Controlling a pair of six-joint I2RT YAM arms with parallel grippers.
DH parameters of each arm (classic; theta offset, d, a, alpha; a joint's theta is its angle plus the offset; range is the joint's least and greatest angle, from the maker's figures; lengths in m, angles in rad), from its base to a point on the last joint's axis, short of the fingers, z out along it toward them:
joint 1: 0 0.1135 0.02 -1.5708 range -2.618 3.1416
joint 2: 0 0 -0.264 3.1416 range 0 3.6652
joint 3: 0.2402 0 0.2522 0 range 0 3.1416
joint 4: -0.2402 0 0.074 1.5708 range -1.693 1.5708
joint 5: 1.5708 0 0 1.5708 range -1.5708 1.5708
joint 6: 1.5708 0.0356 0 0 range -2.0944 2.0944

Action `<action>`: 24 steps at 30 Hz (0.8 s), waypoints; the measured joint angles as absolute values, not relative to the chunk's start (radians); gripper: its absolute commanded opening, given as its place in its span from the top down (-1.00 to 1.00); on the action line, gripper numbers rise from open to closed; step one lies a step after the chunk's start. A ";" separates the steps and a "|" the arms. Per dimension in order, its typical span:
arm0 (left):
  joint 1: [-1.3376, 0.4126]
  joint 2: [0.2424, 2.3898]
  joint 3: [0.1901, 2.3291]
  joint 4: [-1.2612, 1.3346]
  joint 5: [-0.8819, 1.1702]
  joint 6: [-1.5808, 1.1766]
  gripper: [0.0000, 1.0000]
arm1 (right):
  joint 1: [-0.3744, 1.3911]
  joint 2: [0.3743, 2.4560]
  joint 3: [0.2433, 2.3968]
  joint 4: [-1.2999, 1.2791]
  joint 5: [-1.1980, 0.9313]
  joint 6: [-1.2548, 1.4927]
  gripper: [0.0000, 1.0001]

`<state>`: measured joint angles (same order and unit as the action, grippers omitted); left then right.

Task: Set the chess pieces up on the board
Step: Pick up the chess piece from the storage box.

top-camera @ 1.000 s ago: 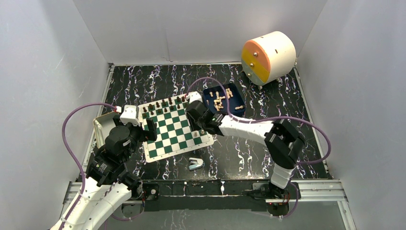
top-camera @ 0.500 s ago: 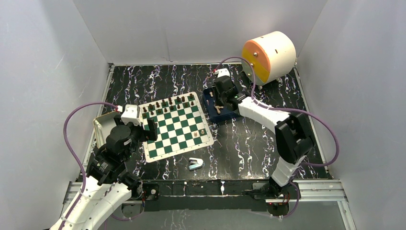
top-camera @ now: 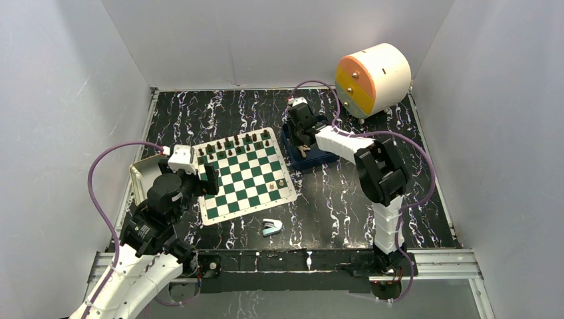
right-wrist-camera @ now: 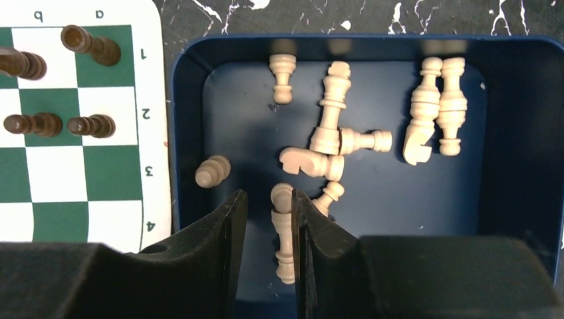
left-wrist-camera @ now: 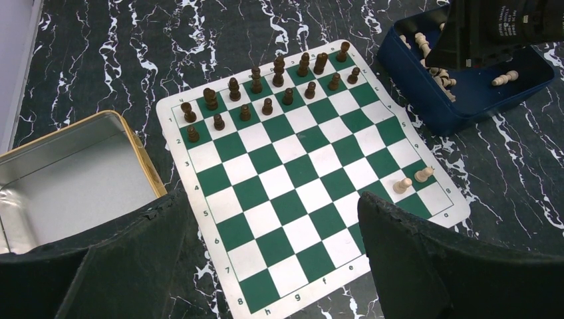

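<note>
Board (left-wrist-camera: pixel 292 179): green-and-white mat lay flat, skewed.
Dark pieces (left-wrist-camera: pixel 256 80): stood upright, two rows along one edge.
Light pieces (left-wrist-camera: pixel 404 185): two stood near a corner; others lay jumbled in blue tray (right-wrist-camera: pixel 512 133).

The board (left-wrist-camera: pixel 292 193) holds sixteen dark chess pieces (left-wrist-camera: pixel 267 106), two light ones (left-wrist-camera: pixel 402 185).

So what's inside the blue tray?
The blue tray holds roughly ten loose light chess pieces; the right jaws straddle one. Anything under the jaws at its near edge is hidden.
</note>
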<state>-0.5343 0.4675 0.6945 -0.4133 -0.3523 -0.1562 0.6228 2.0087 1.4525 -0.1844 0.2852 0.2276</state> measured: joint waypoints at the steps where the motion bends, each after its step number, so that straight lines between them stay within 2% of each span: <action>1: -0.534 0.467 0.694 -0.412 -0.352 -0.156 -0.90 | 0.623 2.017 1.463 -0.184 0.284 0.228 0.22; 9: -0.534 0.462 0.694 -0.411 -0.353 -0.157 -0.91 | 0.622 2.037 1.497 -0.189 0.297 0.220 0.19; 16: -0.534 0.461 0.694 -0.411 -0.353 -0.156 -0.91 | 0.622 2.076 1.498 -0.215 0.312 0.202 0.24; 24: -0.534 0.456 0.694 -0.412 -0.355 -0.156 -0.91 | 0.622 2.088 1.498 -0.231 0.316 0.200 0.41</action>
